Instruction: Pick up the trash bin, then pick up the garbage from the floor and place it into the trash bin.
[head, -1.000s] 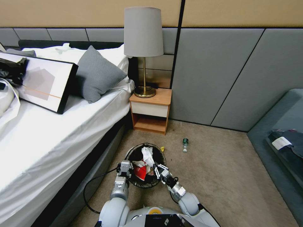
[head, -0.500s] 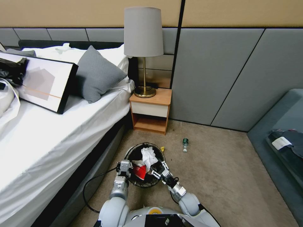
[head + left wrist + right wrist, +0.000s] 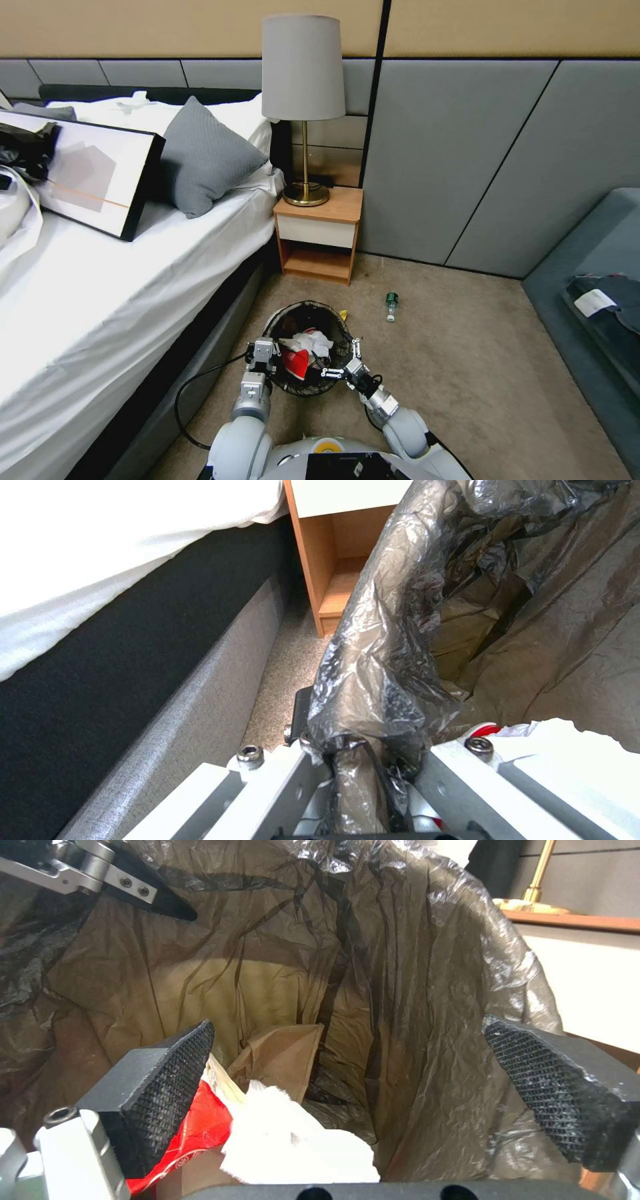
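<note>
Litter-collecting step, bin (image 3: 308, 313) held off to the side of the bed (image 3: 100, 280) by left gripper (image 3: 360, 760), fingers clamped on the bag-wrapped rim. Right gripper (image 3: 339, 360) at the bin's near right edge, pads (image 3: 167, 1065) spread wide over the mouth, nothing between them. Tissue (image 3: 293, 1140), red packet (image 3: 187, 1135) and brown paper (image 3: 283, 1055) lying inside, just below the open pads, apart from them. Judged: drop made, release complete. Bottle (image 3: 391, 305) on the carpet (image 3: 467, 373) beyond the bin, well apart from both grippers; yellow wrapper (image 3: 343, 313) just behind the rim. Next move calls for a reach outward and down to the floor, bin kept level.
</note>
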You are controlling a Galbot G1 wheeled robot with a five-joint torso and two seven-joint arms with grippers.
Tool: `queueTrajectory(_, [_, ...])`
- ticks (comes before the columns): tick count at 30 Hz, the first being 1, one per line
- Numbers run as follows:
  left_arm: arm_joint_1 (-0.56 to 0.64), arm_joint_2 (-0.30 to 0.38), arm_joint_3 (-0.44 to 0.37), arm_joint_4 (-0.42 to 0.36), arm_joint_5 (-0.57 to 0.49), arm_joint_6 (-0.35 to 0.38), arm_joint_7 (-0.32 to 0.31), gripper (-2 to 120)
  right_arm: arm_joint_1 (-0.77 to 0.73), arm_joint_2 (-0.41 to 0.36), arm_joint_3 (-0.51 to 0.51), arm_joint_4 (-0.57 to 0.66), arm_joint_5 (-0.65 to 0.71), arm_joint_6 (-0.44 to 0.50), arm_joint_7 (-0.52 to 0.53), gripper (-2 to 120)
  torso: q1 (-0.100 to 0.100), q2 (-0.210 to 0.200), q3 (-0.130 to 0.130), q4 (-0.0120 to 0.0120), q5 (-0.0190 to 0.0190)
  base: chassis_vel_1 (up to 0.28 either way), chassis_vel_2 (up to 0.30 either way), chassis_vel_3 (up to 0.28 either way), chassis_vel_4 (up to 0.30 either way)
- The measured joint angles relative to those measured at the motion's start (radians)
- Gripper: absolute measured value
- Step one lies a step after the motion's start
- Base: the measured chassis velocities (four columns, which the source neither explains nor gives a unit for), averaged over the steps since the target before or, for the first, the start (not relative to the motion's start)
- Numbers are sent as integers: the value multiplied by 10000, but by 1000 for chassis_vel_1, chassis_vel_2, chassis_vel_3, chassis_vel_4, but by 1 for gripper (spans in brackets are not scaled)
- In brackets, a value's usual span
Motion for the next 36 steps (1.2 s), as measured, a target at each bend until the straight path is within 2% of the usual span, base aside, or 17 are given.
queueTrajectory(7, [-44,2,-15,-10,-36,16,0,2,-69,-71,103,187,-5,22,1,100,-1,0,0,0,0,0,0,0,0])
queueTrajectory(11, [-58,0,-60,13,-54,17,-2,2,-225,6,239,679,-376,155,363,100,0,0,0,0,-1,0,0,0,0])
queueTrajectory(17, [-105,-13,-141,30,-124,21,-10,2,-630,672,830,2126,-1528,270,2044,100,0,0,0,1,0,0,0,0,0])
queueTrajectory(18, [-105,-13,-141,30,-124,21,-10,2,-630,672,830,2126,-1528,270,2044,100,0,0,0,1,0,0,0,0,0])
queueTrajectory(20, [-145,-16,-162,30,-153,27,-13,2,-945,1016,1354,2774,-1876,239,2718,100,0,0,0,0,-2,0,0,0,0])
queueTrajectory(25, [-195,-15,-209,25,-217,34,-16,2,-1997,1465,1950,3767,-1904,104,3555,100,0,0,0,0,-1,0,0,0,0])
queueTrajectory(30, [-227,-26,-239,10,-264,35,-21,2,-2833,1812,2309,4052,-1896,301,3749,100,-1,0,0,-2,-1,0,0,0,0])
queueTrajectory(33, [-258,-15,-244,3,-319,35,-28,2,-3684,2285,2655,3898,-1790,963,3921,100,-1,0,0,-1,0,0,0,0,0])
queueTrajectory(36, [-259,-17,-242,-3,-329,36,-28,2,-3750,2387,2768,3775,-1780,1164,3958,100,0,0,0,0,0,0,0,0,0])
